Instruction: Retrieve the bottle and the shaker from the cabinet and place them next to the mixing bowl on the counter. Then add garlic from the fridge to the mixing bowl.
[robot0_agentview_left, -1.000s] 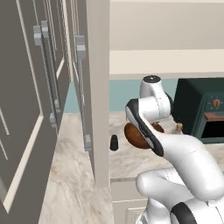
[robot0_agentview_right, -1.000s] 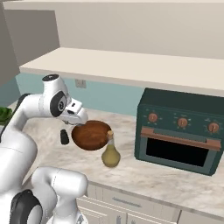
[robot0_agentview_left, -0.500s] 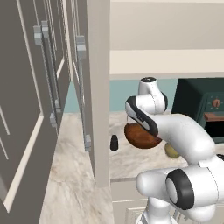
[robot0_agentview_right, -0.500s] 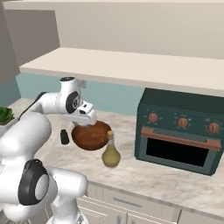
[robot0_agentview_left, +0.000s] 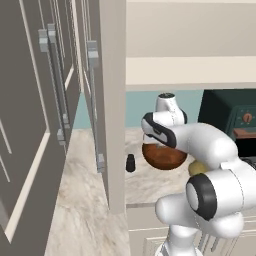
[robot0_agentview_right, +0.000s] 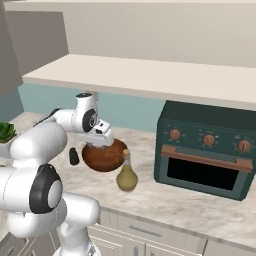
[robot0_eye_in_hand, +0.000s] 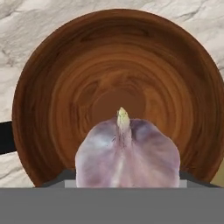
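Directly over the mixing bowl on the counter, your gripper holds the garlic clamped between its jaws, stem tip pointing at the bowl's centre, so you release straight down.

On the worktop the mixing bowl sits between shaker on its left and bottle on its right; garlic hangs above the bowl; toaster oven stands farther right.
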